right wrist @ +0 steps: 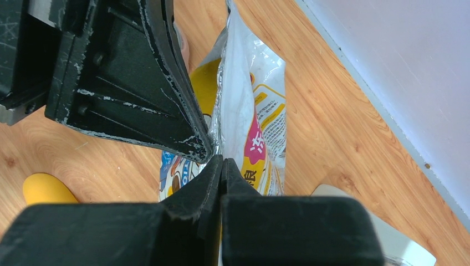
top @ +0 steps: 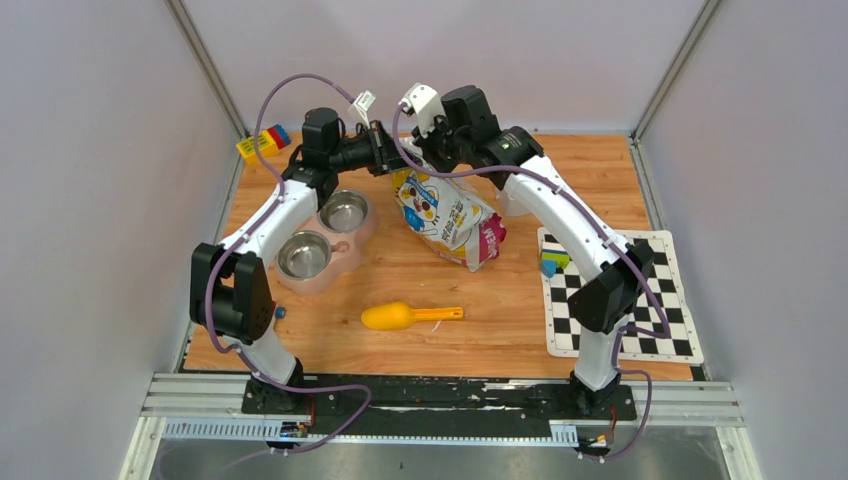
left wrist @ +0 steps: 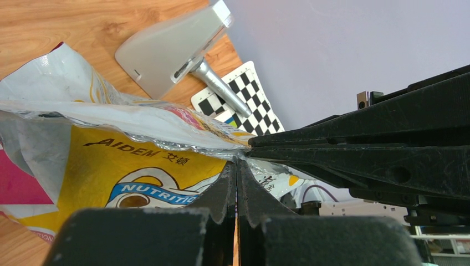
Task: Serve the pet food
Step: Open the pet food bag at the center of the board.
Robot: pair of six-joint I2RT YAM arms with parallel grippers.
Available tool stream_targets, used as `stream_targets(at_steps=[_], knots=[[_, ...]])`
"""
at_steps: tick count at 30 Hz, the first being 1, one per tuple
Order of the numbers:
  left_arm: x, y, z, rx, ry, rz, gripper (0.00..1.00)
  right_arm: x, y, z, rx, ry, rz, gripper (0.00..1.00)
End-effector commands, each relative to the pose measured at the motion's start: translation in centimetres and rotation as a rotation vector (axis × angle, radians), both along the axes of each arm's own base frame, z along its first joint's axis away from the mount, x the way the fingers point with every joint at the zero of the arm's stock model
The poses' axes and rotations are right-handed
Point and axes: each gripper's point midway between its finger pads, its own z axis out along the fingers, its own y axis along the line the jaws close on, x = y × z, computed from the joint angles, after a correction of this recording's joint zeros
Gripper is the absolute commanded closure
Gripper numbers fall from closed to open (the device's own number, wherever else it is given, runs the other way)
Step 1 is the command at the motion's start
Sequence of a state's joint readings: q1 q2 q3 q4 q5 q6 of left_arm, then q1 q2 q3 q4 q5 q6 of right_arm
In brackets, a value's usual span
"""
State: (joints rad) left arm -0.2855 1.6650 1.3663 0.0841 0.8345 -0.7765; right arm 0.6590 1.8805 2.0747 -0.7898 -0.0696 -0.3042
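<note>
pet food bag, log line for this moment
pet food bag: top edge pinched | left end effector: shut on bag | right end effector: shut on bag

pet food bag (top: 446, 214) right of bowl (top: 347, 249), scoop (top: 402, 317) in front

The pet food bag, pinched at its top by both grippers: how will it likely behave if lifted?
Probably floppy: the bag is crinkled where the left gripper and right gripper pinch its top edge. Its glossy film may slip. It slumps sideways below the grip, so it would likely sag and swing.
</note>
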Motion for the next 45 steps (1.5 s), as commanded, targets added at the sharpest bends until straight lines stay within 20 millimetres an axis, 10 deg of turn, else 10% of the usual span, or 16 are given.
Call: stream_targets(at_steps=[1,34,40,45], knots=[[-1.6,0.0,4.0,-0.02,-0.122,-0.03,1.0,0.6,0.0,1.3,0.022,-0.054,-0.023,1.0],[-1.8,0.2,4.3,-0.008,-0.138,-0.028,1.0,0.7,0.0,0.3,0.004,-0.042,-0.019,1.0],[-2.0,0.1,4.5,-0.024,-0.134,-0.042,0.65,0.8,-0.1,0.2,0.004,-0.04,-0.022,1.0],[-2.4,-0.2,4.9,-0.058,-0.147,-0.07,0.56,0.8,0.0,0.3,0.008,-0.043,-0.028,1.0]])
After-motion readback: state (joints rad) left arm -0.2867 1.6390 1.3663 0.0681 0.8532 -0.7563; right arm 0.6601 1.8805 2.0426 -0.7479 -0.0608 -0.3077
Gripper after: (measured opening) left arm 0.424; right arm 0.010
